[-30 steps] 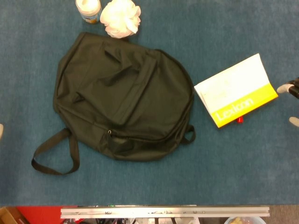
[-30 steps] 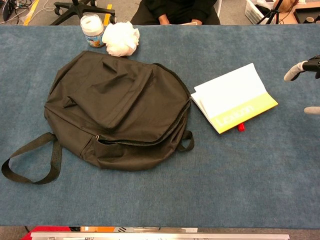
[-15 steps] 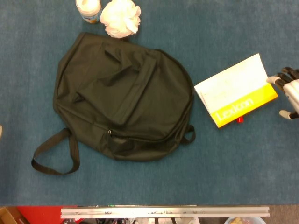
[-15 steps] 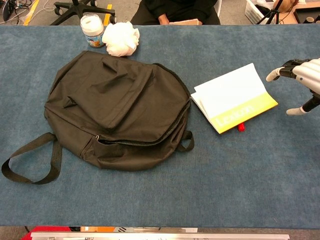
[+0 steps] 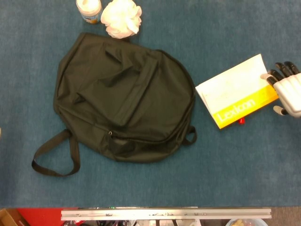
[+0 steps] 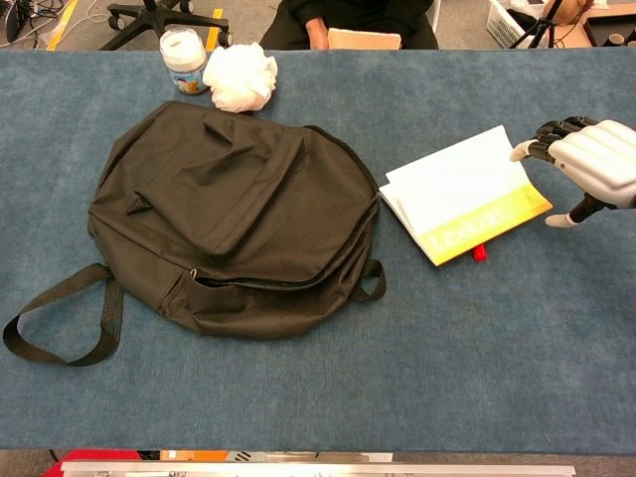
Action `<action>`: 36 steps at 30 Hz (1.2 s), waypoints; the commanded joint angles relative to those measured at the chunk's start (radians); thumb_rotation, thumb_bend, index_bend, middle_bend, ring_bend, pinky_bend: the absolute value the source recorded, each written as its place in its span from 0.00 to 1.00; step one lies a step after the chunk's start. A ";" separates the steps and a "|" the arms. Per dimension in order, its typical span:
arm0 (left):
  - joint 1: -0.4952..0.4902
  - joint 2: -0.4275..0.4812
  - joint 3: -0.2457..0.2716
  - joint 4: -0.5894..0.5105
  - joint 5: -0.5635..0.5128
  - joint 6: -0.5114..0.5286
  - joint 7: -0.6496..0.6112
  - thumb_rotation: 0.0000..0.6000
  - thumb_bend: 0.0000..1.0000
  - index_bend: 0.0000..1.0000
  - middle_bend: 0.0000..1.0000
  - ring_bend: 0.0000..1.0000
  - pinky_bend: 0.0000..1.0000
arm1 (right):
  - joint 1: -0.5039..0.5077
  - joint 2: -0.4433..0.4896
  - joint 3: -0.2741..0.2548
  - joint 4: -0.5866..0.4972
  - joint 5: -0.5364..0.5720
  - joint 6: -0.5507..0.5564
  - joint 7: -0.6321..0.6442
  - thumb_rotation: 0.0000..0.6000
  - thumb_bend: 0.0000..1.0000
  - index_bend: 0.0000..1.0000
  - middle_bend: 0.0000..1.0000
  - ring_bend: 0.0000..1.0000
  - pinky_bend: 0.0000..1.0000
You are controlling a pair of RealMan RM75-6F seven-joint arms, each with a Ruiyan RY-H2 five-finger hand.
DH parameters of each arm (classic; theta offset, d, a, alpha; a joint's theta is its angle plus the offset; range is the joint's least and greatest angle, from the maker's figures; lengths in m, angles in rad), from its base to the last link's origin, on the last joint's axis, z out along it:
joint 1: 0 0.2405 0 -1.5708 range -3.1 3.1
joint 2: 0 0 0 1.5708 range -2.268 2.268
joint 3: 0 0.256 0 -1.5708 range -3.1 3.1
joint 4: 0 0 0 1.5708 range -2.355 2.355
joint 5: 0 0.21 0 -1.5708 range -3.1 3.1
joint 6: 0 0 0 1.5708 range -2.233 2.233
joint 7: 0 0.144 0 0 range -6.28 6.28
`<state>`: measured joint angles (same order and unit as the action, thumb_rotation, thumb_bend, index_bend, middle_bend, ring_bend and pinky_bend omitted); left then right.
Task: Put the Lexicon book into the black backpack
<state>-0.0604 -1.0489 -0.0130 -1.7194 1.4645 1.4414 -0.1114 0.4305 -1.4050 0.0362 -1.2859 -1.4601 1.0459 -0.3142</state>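
The Lexicon book (image 5: 237, 97) lies flat on the blue table (image 5: 235, 169), to the right of the black backpack (image 5: 123, 94) and right up against it, its yellow title strip along the near edge. A small red thing (image 5: 241, 121) pokes out from under that edge.

The right hand (image 5: 288, 89) sits at the book's right end, at the picture's edge in the head view. Its fingers (image 6: 542, 139) are spread and reach toward the book's far right corner, the thumb lower, beside the yellow strip. It holds nothing. The fingertips look to be at or just over the book's edge, though I cannot tell whether they touch it. Of the left hand only a fingertip is seen, at the left edge of the head view.

The backpack lies flat and unzipped, a strap (image 5: 51, 155) looping out to the near left. Behind it stand a jar (image 5: 88, 9) and a white puff (image 5: 121, 18) side by side.
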 commanded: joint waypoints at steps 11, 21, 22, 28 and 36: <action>0.004 0.002 0.004 0.013 0.002 -0.002 -0.028 1.00 0.33 0.15 0.13 0.11 0.12 | -0.002 -0.110 -0.025 0.119 -0.047 0.062 -0.048 1.00 0.06 0.25 0.27 0.12 0.14; 0.004 0.011 0.008 0.015 0.005 -0.011 -0.053 1.00 0.33 0.15 0.13 0.11 0.12 | -0.017 -0.182 -0.042 0.230 -0.088 0.124 -0.026 1.00 0.06 0.25 0.27 0.12 0.14; 0.003 0.011 0.009 0.015 0.005 -0.014 -0.055 1.00 0.33 0.15 0.13 0.11 0.12 | -0.017 -0.189 -0.045 0.239 -0.092 0.124 -0.027 1.00 0.06 0.25 0.27 0.12 0.14; 0.001 0.019 0.010 0.010 0.005 -0.022 -0.071 1.00 0.33 0.15 0.13 0.11 0.12 | -0.008 -0.234 -0.044 0.301 -0.107 0.134 -0.008 1.00 0.08 0.25 0.27 0.12 0.14; 0.001 0.030 0.014 0.012 0.003 -0.032 -0.099 1.00 0.33 0.15 0.13 0.11 0.12 | 0.007 -0.288 -0.031 0.386 -0.119 0.156 0.063 1.00 0.29 0.29 0.32 0.14 0.14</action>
<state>-0.0588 -1.0197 0.0008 -1.7073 1.4673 1.4098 -0.2094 0.4326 -1.6845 0.0005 -0.9078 -1.5775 1.1976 -0.2636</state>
